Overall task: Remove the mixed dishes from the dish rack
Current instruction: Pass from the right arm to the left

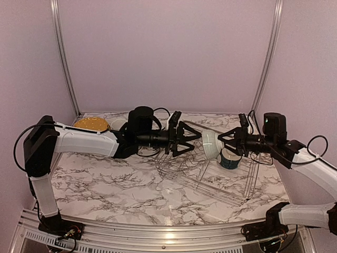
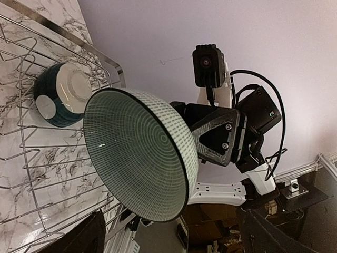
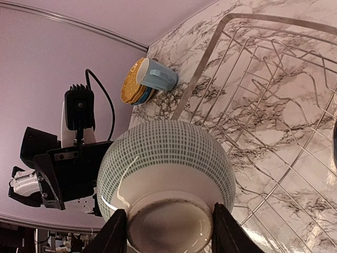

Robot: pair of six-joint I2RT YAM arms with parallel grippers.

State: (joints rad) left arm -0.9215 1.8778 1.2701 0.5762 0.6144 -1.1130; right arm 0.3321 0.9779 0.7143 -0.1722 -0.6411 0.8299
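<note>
Two-handed pass, probably — clamps bowl [image 1: 211, 143] by foot in right hand [image 3: 168, 234] mid-frame, presents rim toward wide-open left hand [image 1: 195, 141].

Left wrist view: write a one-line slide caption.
Right gripper holds a green-gridded white bowl by its base; a dark-and-white bowl lies in the silver wire dish rack.

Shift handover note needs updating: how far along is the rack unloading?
Done: plate stack and mug sit on the table outside the rack. In hand: the right pincer grips a grid-patterned bowl by its foot, facing the open left pincer. Left: one dark bowl in the rack.
</note>
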